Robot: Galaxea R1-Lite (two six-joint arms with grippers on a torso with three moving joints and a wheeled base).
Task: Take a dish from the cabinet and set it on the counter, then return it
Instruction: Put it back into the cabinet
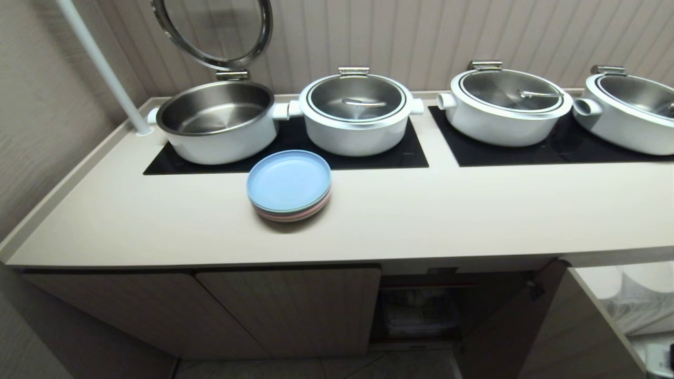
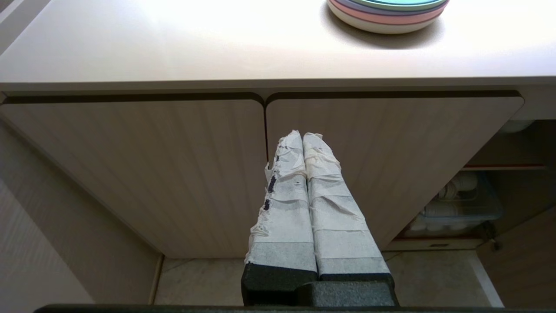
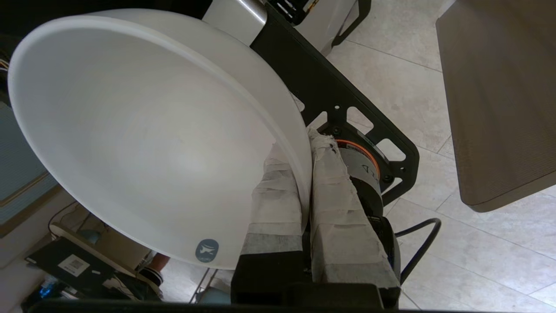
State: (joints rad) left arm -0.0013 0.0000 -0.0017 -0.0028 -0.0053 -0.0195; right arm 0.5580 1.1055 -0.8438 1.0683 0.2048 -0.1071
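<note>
**Carrying the dish: claw, bowl and counter on record**

Item: right claw [image 3: 304,174], taped fingers pinched on the rim of the dish [image 3: 143,130], a white bowl held out over the tiled floor [image 3: 412,87], clear of the cabinet [image 1: 421,310].

Item: left claw [image 2: 302,143], closed on nothing, parked before the shut cabinet doors.

Item: counter [image 1: 447,216], with stacked pastel plates [image 1: 288,183] and pots [image 1: 218,121].

Handling advice: lift above the counter edge, level the bowl, lower onto bare surface away from the plates, and release only once the foot sits.

Ribbed beige wall [image 1: 474,31], pale tiled floor [image 3: 391,69]
</note>
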